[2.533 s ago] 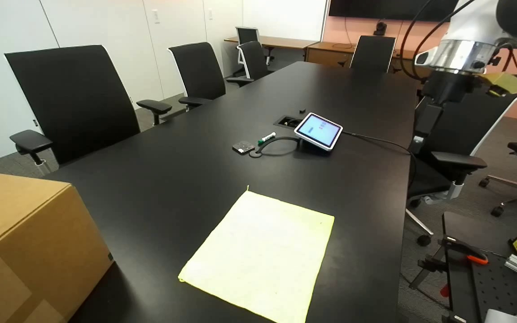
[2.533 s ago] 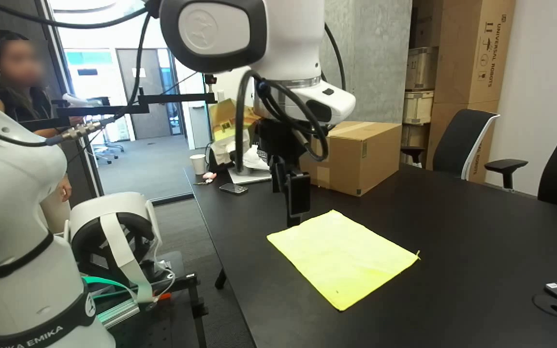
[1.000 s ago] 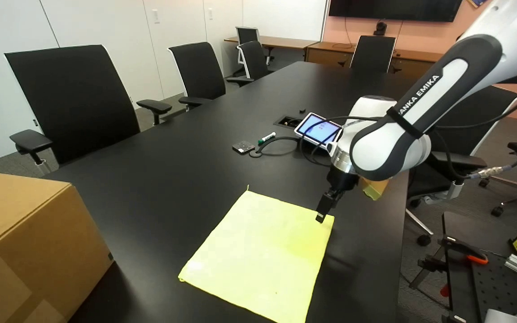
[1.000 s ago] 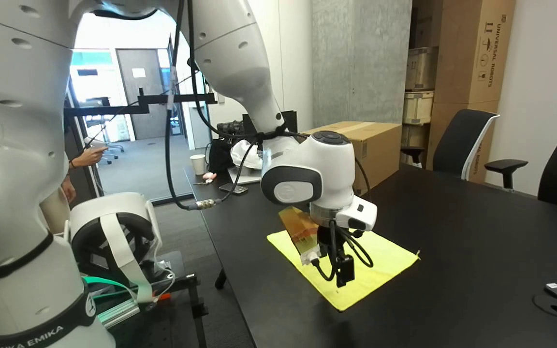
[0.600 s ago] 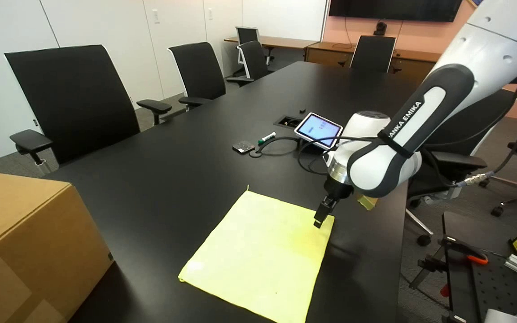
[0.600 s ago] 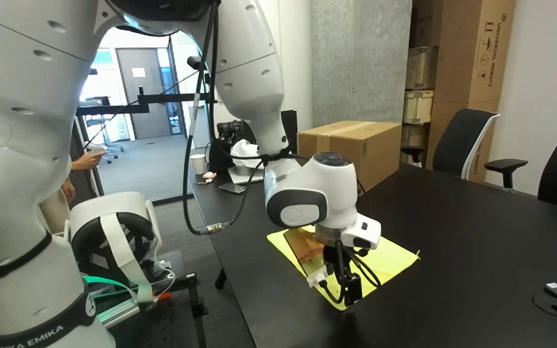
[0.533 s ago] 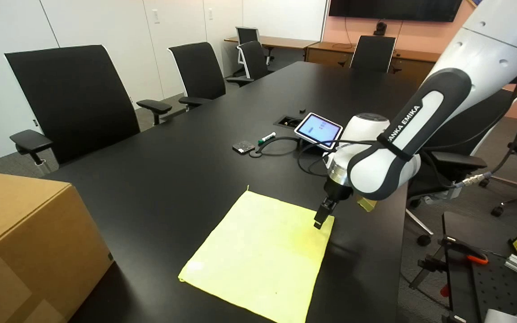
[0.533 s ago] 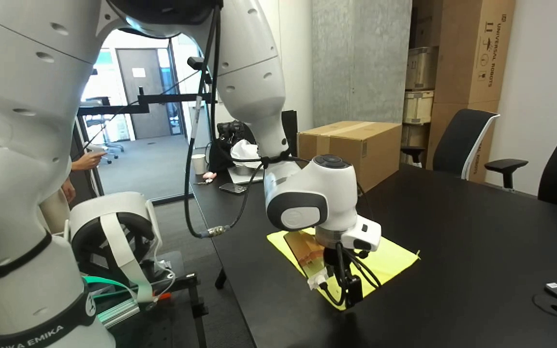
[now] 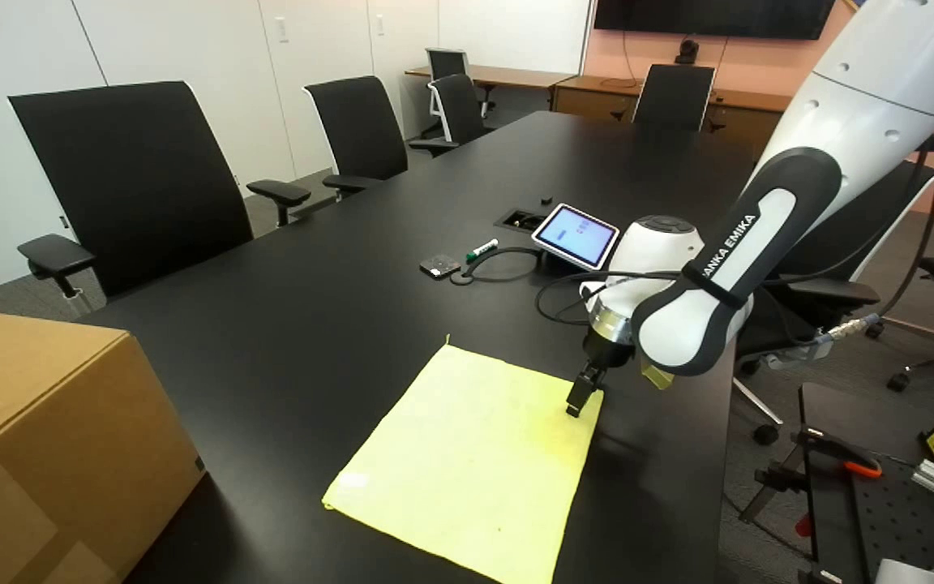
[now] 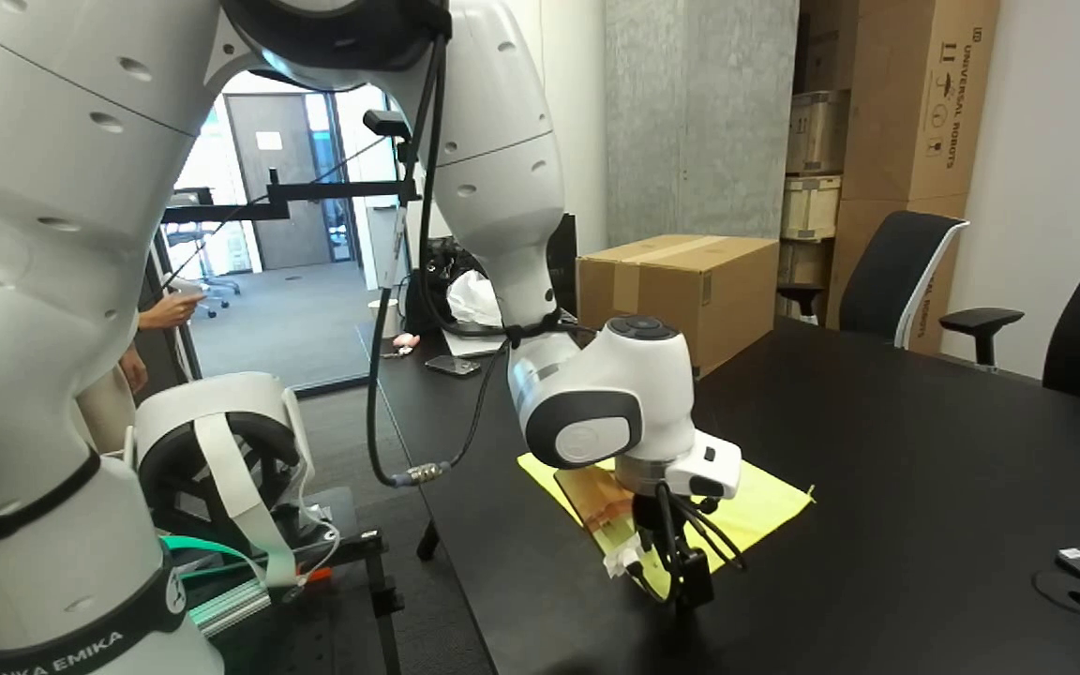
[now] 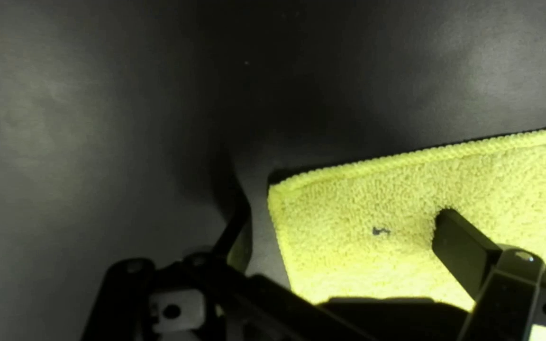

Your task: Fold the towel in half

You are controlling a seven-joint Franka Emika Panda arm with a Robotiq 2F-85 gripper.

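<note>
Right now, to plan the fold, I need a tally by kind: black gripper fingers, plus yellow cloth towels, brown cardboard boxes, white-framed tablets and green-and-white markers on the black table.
Black gripper fingers: 2
Yellow rectangular cloth towel: 1
Brown cardboard box: 1
White-framed tablet: 1
Green-and-white marker: 1
Total: 6

The long table (image 9: 313,332), black chairs (image 9: 139,182) and wall screen (image 9: 714,18) show an office meeting room.
</note>
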